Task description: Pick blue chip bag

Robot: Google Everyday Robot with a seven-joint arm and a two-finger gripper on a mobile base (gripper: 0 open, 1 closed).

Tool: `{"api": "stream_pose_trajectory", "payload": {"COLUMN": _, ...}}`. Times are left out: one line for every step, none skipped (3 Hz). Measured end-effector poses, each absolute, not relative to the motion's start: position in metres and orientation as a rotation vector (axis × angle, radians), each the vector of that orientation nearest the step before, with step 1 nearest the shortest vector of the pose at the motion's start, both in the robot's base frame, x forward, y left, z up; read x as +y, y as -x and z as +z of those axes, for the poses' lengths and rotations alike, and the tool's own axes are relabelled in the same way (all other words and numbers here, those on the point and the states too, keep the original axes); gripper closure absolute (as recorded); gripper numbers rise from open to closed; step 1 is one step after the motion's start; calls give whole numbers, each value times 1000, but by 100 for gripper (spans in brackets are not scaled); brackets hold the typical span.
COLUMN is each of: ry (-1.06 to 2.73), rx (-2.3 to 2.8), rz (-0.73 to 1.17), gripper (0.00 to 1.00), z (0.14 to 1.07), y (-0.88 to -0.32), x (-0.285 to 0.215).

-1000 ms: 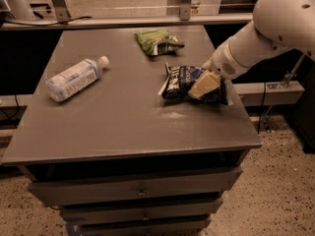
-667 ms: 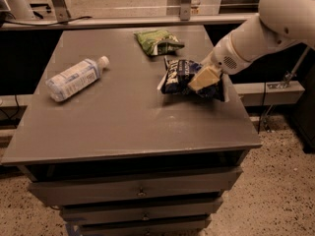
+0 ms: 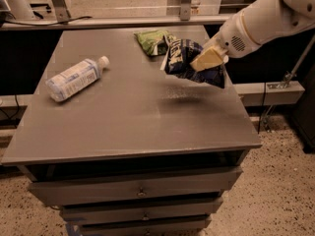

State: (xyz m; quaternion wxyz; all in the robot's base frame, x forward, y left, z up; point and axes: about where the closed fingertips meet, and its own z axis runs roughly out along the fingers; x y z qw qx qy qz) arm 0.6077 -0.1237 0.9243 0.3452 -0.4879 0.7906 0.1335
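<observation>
The blue chip bag (image 3: 184,60) is dark navy foil with white lettering. It hangs in the air above the right half of the grey table top (image 3: 128,112), with its shadow on the surface below. My gripper (image 3: 209,60) comes in from the upper right on a white arm and is shut on the bag's right side, its tan fingers (image 3: 206,59) pressed against the foil. The bag tilts, its left end pointing up and left.
A smaller green snack bag (image 3: 151,40) lies at the back of the table, just behind the lifted bag. A clear plastic bottle with a white cap (image 3: 76,77) lies on its side at the left. Drawers sit below the table's front edge.
The gripper has risen with the blue chip bag in it. The bag lay on the table a second ago and now hangs clear above it.
</observation>
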Motion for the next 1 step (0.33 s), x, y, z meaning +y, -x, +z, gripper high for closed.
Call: {"api": "stream_pose_trajectory", "payload": {"ry": 1264, "rx": 2048, "rz": 349, "gripper": 100, "z": 927, "y": -608, "x": -123}}
